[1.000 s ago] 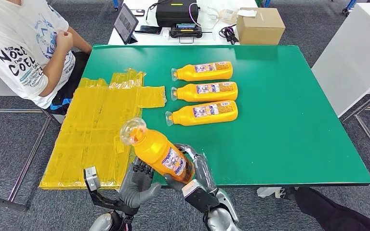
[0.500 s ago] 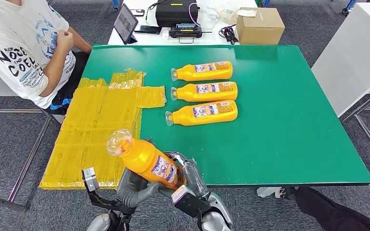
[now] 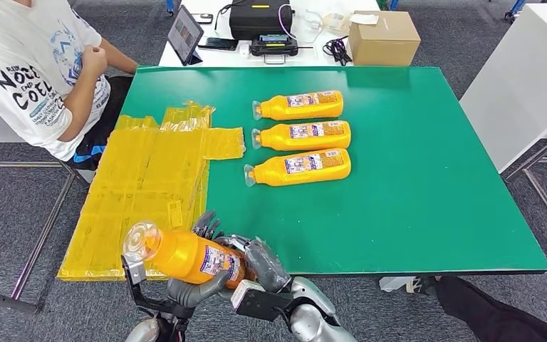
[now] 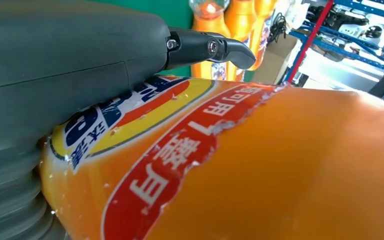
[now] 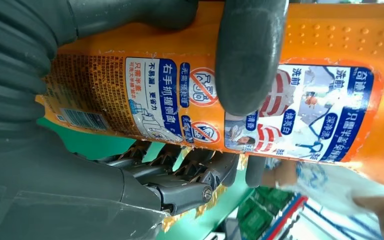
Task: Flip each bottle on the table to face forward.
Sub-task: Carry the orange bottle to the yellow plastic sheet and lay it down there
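Both hands have the orange bottle (image 3: pixel 185 256) just off the table's (image 3: pixel 427 214) near edge. Left hand (image 3: pixel 189 288) cradles it from below, right hand (image 3: pixel 260 258) fingers wrap the base. It's lying nearly level, cap pointing left, long axis left-right.

We see the green table (image 3: pixel 413 206) carrying three orange bottles (image 3: pixel 298 167) lying on their sides in a column near its middle, caps pointing to our left, labels upward, each just beside the next. Over its left part lies a sheet of yellow plastic bags (image 3: pixel 142 192), flattened and overlapping, spilling past the table's left edge, and close to the nearest bottle cap
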### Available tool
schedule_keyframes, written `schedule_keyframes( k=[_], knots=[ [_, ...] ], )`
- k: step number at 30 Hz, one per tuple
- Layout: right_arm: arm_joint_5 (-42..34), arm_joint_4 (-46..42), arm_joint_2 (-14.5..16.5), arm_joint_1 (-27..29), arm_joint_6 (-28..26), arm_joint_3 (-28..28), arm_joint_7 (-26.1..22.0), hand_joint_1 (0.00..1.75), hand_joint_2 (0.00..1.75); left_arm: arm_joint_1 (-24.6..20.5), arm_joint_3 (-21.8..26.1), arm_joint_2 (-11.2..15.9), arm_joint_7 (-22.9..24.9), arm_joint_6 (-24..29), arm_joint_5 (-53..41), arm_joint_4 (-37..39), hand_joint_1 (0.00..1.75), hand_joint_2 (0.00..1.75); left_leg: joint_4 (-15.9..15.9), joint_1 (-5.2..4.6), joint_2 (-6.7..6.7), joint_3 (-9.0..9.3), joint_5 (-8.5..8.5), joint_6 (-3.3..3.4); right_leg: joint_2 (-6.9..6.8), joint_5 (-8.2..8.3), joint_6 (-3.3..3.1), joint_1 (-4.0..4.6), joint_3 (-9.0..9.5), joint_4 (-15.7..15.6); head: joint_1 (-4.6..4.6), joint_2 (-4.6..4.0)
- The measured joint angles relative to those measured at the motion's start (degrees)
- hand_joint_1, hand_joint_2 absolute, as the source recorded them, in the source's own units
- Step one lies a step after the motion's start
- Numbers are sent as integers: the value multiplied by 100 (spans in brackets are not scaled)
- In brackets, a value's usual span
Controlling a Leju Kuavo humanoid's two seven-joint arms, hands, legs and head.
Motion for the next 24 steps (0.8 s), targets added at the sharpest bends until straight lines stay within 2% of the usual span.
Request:
schedule_keyframes(
  k=[2, 3, 4, 10, 11, 12, 13, 14, 15, 16, 17, 21, 24],
  knots=[
    [0, 82, -6, -57, 42, 34, -2, 175, 175, 14, 27, 0, -8, -18, -20, 38, 130, 175, 0, 0, 0, -1, 0, 0, 0, 0, 0, 0, 0, 0, 0, 0],
    [0, 115, -8, -80, 62, 47, -4, 175, 175, 20, 36, 0, -14, -31, -19, 49, 164, 175, 0, 0, 0, -1, 0, 0, 0, 0, 0, 0, -1, 0, 0, 0],
    [0, 148, -10, -106, 86, 62, -7, 175, 175, 27, 48, 0, -22, -48, -9, 58, 175, 175, 0, 0, 2, -1, 0, 0, 0, 0, 0, 0, -2, 0, -1, 0],
    [0, 286, -15, -245, 207, 162, -6, 172, 175, 70, 161, -14, -90, -149, 188, 86, 175, 175, 0, 0, 12, 0, 0, 0, 2, 0, 0, 0, -8, 0, -2, 0],
    [1, 302, -17, -262, 223, 173, -4, 166, 175, 79, 179, -22, -101, -150, 229, 85, 175, 175, 0, 0, 13, 0, 0, 0, 3, 0, 0, 0, -8, 0, -1, 0],
    [2, 317, -20, -279, 241, 182, -1, 138, 175, 89, 198, -32, -109, -150, 265, 84, 175, 175, 0, 0, 14, 0, 0, 0, 3, 1, -1, 0, -8, 0, -1, 0],
    [4, 330, -23, -294, 257, 191, 1, 121, 175, 99, 217, -45, -113, -149, 300, 83, 175, 175, 1, 0, 15, 0, 0, 0, 3, 1, -1, 0, -9, 0, -1, 0],
    [8, 342, -26, -308, 267, 202, 2, 114, 175, 110, 239, -59, -117, -149, 325, 80, 175, 175, 1, 0, 15, 0, 0, 0, 4, 1, -1, 0, -9, 0, -1, 0],
    [12, 351, -28, -320, 272, 214, 5, 111, 175, 119, 257, -72, -119, -149, 340, 76, 175, 175, 1, 0, 16, 0, 0, 0, 4, 1, -1, 0, -9, 0, -1, 0],
    [15, 358, -28, -331, 274, 225, 13, 128, 175, 127, 272, -82, -121, -149, 350, 68, 175, 175, 1, 0, 16, 0, 0, 0, 4, 1, -1, 0, -10, 0, -1, 0],
    [19, 365, -29, -342, 275, 237, 25, 133, 175, 134, 285, -89, -121, -149, 353, 56, 175, 175, 1, 0, 16, 0, 0, 0, 4, 1, -1, 0, -10, 0, -1, 0],
    [51, 385, -44, -389, 310, 291, 91, 4, 175, 146, 315, -101, -130, -133, 359, 33, 175, 175, 1, 0, 17, 0, 0, 0, 5, 1, -1, 0, -11, 0, -1, 0],
    [82, 403, -48, -359, 292, 326, 137, 0, 175, 141, 335, -120, -160, -37, 317, 1, 175, 175, 1, 0, 17, -1, 0, 0, 4, 1, -1, 0, -11, 0, -1, 0]
  ],
)
